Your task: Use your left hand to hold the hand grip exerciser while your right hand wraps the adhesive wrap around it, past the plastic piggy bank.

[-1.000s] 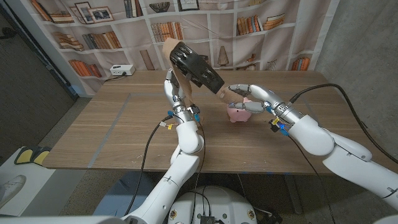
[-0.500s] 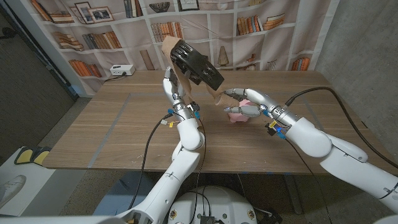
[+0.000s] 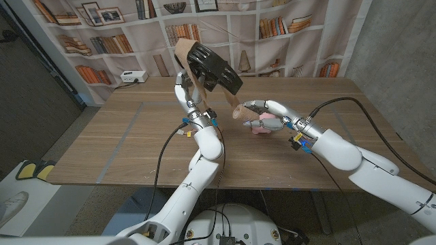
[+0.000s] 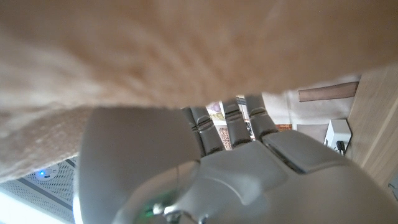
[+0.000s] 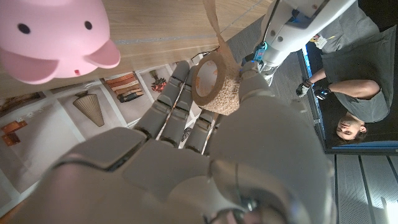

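Note:
My left hand (image 3: 191, 90) holds the black hand grip exerciser (image 3: 216, 67) up above the table, tilted, with tan wrap on its upper end (image 3: 182, 53). A strip of wrap (image 3: 229, 97) runs down from it to the roll of adhesive wrap (image 3: 236, 113), which my right hand (image 3: 264, 112) pinches at its fingertips. The pink plastic piggy bank (image 3: 267, 127) stands on the table just behind and under that hand, partly hidden. The right wrist view has the roll (image 5: 217, 84) between my fingers and the piggy bank (image 5: 53, 37) close by. Blurred tan wrap (image 4: 186, 50) lies across my left hand (image 4: 205, 168).
A white box (image 3: 133, 76) with a cable sits at the table's (image 3: 122, 150) back left. A bookshelf backdrop hangs behind the table. A person (image 5: 354, 106) shows beyond my left arm (image 5: 292, 31) in the right wrist view.
My right hand has carried the roll leftward, away from the piggy bank and towards my left arm. The exerciser has shifted slightly left.

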Robot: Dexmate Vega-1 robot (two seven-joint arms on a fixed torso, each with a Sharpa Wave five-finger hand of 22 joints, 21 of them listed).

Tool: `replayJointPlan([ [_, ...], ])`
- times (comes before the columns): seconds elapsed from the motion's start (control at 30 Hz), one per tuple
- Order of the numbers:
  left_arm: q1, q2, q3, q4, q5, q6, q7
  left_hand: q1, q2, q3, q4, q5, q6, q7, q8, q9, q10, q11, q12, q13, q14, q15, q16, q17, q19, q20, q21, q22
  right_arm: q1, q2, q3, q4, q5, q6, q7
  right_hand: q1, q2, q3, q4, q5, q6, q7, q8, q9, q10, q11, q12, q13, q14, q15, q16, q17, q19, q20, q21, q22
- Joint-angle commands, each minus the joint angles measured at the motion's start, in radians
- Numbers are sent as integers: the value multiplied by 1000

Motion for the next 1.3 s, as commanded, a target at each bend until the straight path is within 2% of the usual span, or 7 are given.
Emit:
replayJointPlan([
  [0.03,-69,13,18,83,52,17,116,117,104,8,-3,-4,-3,1,4,2,-22,14,5,4,251,-262,87,346,20,-111,4,6,31,-6,-20,45,55,40,40,-17,24,41,33,4,10,3,2,3,31,-21,2,21,11,-178,-6,2,-7,-67,12,2],
  [0.23,-93,4,19,121,80,19,129,118,105,5,-2,-6,-9,0,6,6,-26,17,6,1,249,-259,86,347,17,-111,3,5,43,-5,-29,58,64,45,46,-17,24,41,33,4,10,3,1,3,31,-22,1,21,12,-178,-6,3,-8,-67,14,2],
  [0.67,-116,-63,-70,210,300,35,129,126,105,-1,-3,-12,0,2,4,-7,-29,16,13,2,248,-257,86,348,12,-110,4,6,53,-14,-24,71,107,77,64,-16,24,42,31,4,11,3,1,3,34,-23,0,22,12,-180,-8,5,-9,-67,18,1],
  [0.77,-126,-63,-56,226,302,41,129,128,105,-1,-3,-13,-2,2,5,-5,-30,15,15,4,249,-257,87,349,11,-110,5,5,55,-11,-21,73,111,85,62,-16,24,42,30,4,11,3,0,3,35,-23,-1,22,14,-180,-7,6,-9,-68,19,0],
  [0.93,-130,-65,-57,234,365,59,129,133,106,-2,-4,-15,-2,2,5,-7,-30,15,14,-1,245,-253,84,348,9,-107,6,7,46,-9,-9,72,119,97,51,-16,25,43,31,5,11,4,0,3,35,-23,-1,22,14,-179,-8,6,-10,-68,21,0],
  [1.3,-115,-67,-64,203,452,111,129,138,104,-6,-3,-17,4,7,6,-16,-26,17,20,-4,251,-249,86,346,6,-107,7,9,20,-12,41,84,130,145,32,-17,25,44,30,4,13,2,0,3,35,-23,-3,24,15,-179,-9,7,-11,-68,25,-1],
])
